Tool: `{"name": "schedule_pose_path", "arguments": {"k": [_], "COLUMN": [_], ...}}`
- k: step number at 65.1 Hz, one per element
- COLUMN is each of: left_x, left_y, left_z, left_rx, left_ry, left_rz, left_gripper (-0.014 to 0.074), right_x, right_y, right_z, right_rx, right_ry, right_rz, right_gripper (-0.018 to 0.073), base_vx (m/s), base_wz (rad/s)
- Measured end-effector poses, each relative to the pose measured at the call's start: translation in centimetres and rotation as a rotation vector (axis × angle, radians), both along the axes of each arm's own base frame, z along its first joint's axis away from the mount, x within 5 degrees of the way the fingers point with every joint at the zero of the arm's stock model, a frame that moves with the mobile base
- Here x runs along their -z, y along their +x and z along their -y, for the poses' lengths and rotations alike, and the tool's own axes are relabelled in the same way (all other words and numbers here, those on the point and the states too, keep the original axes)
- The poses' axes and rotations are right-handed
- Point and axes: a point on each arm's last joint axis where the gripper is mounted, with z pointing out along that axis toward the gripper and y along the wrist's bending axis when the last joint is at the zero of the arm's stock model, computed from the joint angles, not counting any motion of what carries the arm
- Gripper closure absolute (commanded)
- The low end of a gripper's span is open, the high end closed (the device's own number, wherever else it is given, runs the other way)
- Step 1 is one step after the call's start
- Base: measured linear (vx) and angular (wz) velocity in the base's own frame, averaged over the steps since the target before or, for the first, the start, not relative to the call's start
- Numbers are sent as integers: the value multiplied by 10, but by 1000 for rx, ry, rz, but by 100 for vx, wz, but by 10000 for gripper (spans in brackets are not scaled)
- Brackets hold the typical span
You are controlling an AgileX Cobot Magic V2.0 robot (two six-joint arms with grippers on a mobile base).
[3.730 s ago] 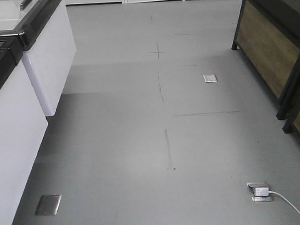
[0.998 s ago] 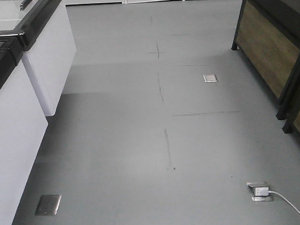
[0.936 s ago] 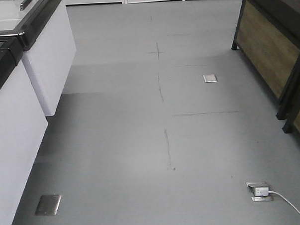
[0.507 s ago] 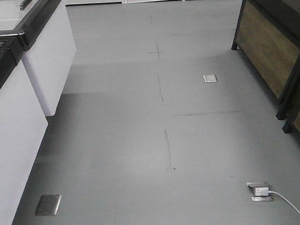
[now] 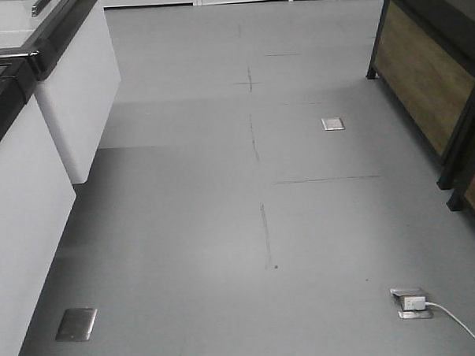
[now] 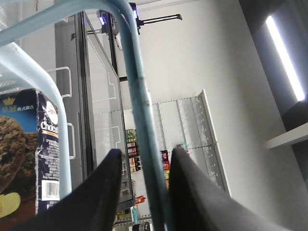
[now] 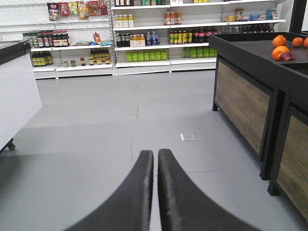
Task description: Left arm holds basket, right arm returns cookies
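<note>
In the left wrist view, a light blue hoop handle of the basket (image 6: 139, 96) runs between the black wedge fingers of my left gripper (image 6: 144, 155). It lies against the right finger, with a narrow gap to the left one. The basket's second handle curves at the left. Behind it stands the dark navy cookies carton (image 6: 21, 144), with its chocolate cookie picture and white barcode label. My right gripper (image 7: 155, 153) is shut and empty, pointing along the grey floor. The front view shows neither arm, basket nor cookies.
White chest freezers (image 5: 31, 155) line the left of the aisle. Black and wood display stands (image 5: 430, 75) line the right, with oranges (image 7: 280, 48) on top. Floor outlet plates (image 5: 76, 324) and a plugged white cable (image 5: 457, 322) are on the floor. Stocked shelves (image 7: 144, 33) stand at the far end.
</note>
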Motion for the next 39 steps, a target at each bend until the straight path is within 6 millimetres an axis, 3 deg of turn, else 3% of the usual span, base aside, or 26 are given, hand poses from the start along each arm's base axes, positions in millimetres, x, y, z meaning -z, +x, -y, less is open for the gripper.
{"name": "schedule_pose_path", "arguments": {"k": [23, 39], "left_x": [-1, -2], "left_y": [0, 0], "left_z": [0, -1], "left_rx": [0, -4], "left_ry": [7, -3], "left_rz": [17, 40], "left_gripper": [507, 605], "right_x": [0, 0], "right_y": [0, 0], "right_z": [0, 0], "right_rx": [0, 0], "right_ry": [0, 0], "right_rz": [0, 0], "right_gripper": [569, 569], "base_vx": [0, 0], "base_wz": [0, 0]}}
